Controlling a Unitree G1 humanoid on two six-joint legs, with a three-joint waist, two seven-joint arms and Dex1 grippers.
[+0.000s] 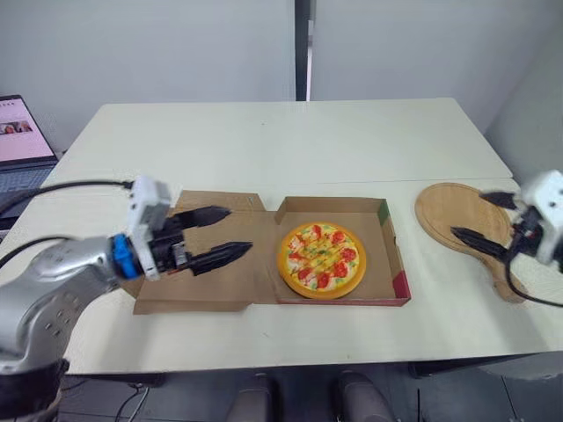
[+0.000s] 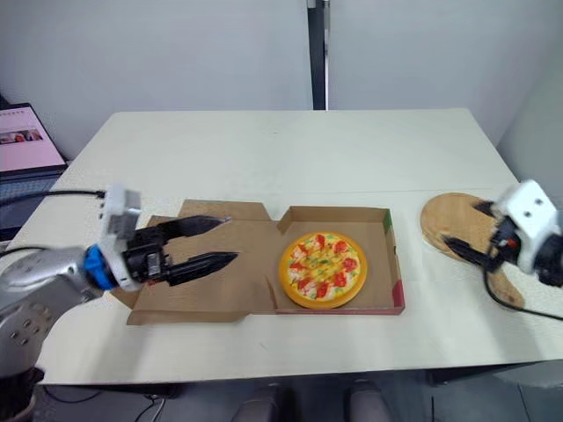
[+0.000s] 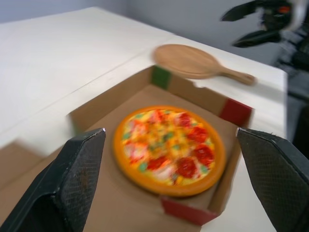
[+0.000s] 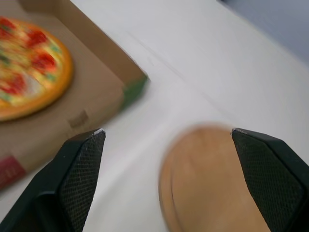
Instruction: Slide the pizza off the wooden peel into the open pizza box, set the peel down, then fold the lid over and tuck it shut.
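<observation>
Silver left arm (image 1: 53, 277) with blue wrist ring (image 1: 123, 257), white block (image 1: 148, 207), black cable (image 1: 70, 186), black left claw (image 1: 239, 229).

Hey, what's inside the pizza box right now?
The pizza lies inside the pizza box, bare cardboard showing around it. The lid lies open flat alongside. Whatever is under the pizza is covered.
</observation>
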